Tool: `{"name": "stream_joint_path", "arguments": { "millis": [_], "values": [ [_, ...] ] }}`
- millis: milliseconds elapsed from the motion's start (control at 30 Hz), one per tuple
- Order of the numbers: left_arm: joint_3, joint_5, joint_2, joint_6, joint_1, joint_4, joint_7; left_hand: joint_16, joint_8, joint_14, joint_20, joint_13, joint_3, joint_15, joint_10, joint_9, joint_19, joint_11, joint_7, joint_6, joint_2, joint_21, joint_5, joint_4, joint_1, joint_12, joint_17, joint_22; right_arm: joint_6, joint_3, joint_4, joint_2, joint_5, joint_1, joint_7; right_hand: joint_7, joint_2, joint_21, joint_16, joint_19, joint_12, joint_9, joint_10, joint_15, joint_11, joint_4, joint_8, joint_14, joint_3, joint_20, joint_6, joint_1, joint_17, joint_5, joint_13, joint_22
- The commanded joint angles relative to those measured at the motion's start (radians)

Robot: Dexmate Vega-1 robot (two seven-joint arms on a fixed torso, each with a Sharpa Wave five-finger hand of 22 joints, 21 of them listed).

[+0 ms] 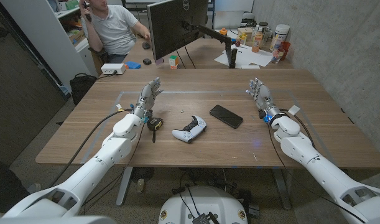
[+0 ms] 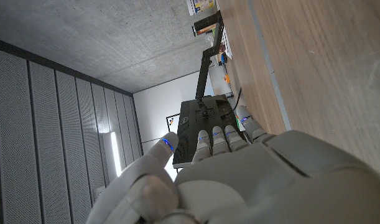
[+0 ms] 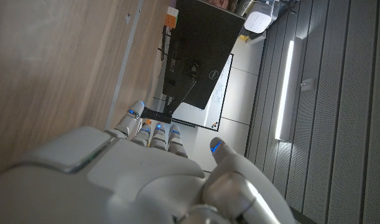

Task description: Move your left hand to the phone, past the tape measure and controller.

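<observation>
Tape measure [image 1: 153,123] partly hidden behind left hand [image 1: 147,97]; person [image 1: 115,28] cut off by edge.

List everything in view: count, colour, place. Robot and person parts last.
phone: 1, black, table middle, right of the controller
controller: 1, white and black, table middle, between tape measure and phone
tape measure: 1, black and yellow, beside the left wrist
table: 1, brown wood, under both arms
monitor: 1, black, on an arm mount behind the table
bottles and boxes: several, mixed colours, on the far desk
white box: 1, far desk, left
person: 1, grey shirt, seated behind the table
left hand: 1, grey, fingers apart, holding nothing, left of the tape measure
right hand: 1, grey, fingers apart, holding nothing, right of the phone
</observation>
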Motion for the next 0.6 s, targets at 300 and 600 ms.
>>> {"name": "stream_joint_path", "arguments": {
  "millis": [300, 600],
  "values": [
    [0.018, 0.087, -0.002, 0.018, 0.021, -0.058, 0.115, 0.013, 0.008, 0.01, 0.023, 0.004, 0.01, 0.007, 0.017, 0.004, -0.049, 0.007, 0.003, 0.008, 0.079, 0.013, 0.003, -0.001, 0.01, 0.013, 0.004, 0.005, -0.005, 0.098, 0.074, 0.083, -0.072, 0.0, 0.091, 0.004, 0.117, 0.01, 0.004, -0.068, 0.006, 0.002, 0.003, 0.002, 0.008, 0.0, 0.005, -0.006, 0.007, -0.055, 0.001, 0.005, 0.002, 0.007, 0.002, 0.003],
    [0.032, 0.207, 0.008, 0.033, 0.018, -0.145, 0.227, 0.049, 0.03, 0.1, 0.093, 0.005, 0.019, 0.032, 0.119, 0.005, 0.009, -0.001, -0.044, 0.083, 0.071, 0.028, -0.001, -0.002, 0.013, 0.041, 0.008, 0.006, -0.011, 0.124, 0.079, 0.105, -0.092, -0.001, 0.11, 0.004, 0.117, 0.008, 0.004, -0.067, 0.006, 0.002, 0.004, 0.001, 0.008, 0.0, 0.006, -0.006, 0.007, -0.055, 0.003, 0.005, 0.002, 0.007, 0.002, 0.003]
  ]
}}
